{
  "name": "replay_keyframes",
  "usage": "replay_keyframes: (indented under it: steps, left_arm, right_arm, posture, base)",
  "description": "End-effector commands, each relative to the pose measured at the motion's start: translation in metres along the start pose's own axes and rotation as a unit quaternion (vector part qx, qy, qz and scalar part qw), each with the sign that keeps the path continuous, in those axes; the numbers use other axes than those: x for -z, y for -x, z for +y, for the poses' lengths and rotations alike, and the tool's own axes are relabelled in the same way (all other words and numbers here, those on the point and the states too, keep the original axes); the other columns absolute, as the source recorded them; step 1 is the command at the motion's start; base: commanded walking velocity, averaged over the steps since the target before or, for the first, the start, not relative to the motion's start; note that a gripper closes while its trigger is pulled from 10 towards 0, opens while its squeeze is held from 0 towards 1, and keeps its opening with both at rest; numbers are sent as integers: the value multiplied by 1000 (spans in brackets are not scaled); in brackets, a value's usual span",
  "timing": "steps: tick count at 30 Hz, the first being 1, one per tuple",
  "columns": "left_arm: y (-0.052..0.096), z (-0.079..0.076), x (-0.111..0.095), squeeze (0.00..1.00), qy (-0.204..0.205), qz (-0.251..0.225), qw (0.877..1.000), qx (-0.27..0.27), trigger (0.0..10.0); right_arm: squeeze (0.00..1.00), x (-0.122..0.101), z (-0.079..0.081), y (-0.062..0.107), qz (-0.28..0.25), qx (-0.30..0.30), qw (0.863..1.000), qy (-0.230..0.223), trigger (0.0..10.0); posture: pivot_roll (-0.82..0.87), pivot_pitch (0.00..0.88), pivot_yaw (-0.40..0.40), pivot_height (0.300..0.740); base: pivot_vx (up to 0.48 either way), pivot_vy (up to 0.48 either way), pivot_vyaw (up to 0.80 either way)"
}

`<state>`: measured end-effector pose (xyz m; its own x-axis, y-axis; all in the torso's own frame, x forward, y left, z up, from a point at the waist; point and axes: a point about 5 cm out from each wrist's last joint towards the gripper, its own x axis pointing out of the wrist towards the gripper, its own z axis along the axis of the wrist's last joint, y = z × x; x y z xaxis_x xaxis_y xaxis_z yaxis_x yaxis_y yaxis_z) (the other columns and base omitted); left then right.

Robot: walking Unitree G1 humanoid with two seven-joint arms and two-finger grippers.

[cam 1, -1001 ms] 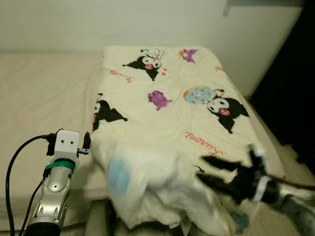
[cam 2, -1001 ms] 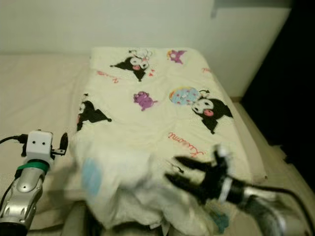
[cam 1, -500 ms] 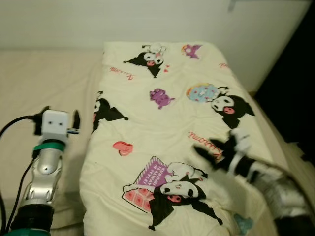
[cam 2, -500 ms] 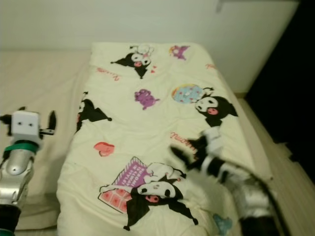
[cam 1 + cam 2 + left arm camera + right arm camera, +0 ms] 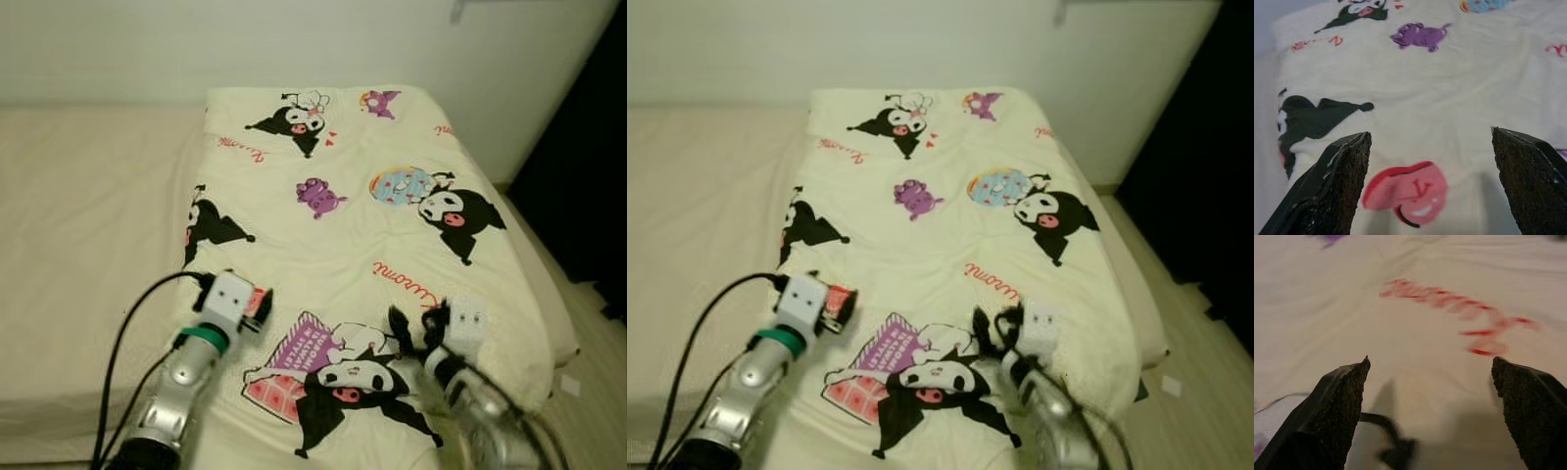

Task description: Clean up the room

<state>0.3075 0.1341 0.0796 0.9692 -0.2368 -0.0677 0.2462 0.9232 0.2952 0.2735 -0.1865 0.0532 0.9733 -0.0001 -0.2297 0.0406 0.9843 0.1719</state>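
Observation:
A cream blanket (image 5: 333, 196) printed with black cartoon figures lies spread flat along the right half of the bed. My left gripper (image 5: 257, 300) hovers over its near left part, beside a red heart print (image 5: 1405, 188). The left fingers (image 5: 1337, 176) stand wide apart with nothing between them. My right gripper (image 5: 416, 328) is low over the blanket's near right part, by the red lettering (image 5: 1449, 308). It is open too, and its fingers (image 5: 1332, 401) hold nothing.
The bare beige mattress (image 5: 88, 196) takes up the left side of the bed, against a pale wall (image 5: 294, 39). A dark opening (image 5: 588, 176) lies to the right. A small white scrap (image 5: 568, 385) is on the floor beside the bed.
The blanket's near end was bunched up a second ago and now lies flat. My left gripper has moved right onto the blanket. The right gripper has come down closer to the blanket.

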Motion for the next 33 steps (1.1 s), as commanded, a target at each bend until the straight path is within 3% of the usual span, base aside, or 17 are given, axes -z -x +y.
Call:
replay_keyframes:
  steps: [1,3,4,7,33]
  left_arm:
    - [10,6,17,0,-1,34,999,-23,10000]
    - [10,6,17,0,-1,34,999,-23,10000]
    - [16,16,20,0,14,37,998,-51,10000]
    - [18,20,21,0,30,40,997,-66,10000]
    - [23,13,25,0,36,51,996,-70,10000]
  right_arm:
    - [0,2,-4,8,-11,30,999,11,10000]
    - [0,2,-4,8,-11,30,999,11,10000]
    - [0,7,-4,13,-6,38,999,12,10000]
    - [0,8,-4,14,-3,41,999,10,10000]
    - [0,13,-1,12,-18,88,996,17,10000]
  posture:
    - [22,11,48,590]
    - [22,11,48,590]
    - [14,6,47,600]
    - [14,6,47,610]
    - [13,0,47,700]
  base:
    - [0,0,0]
    - [0,0,0]
    - [0,0,0]
    - [0,0,0]
    - [0,0,0]
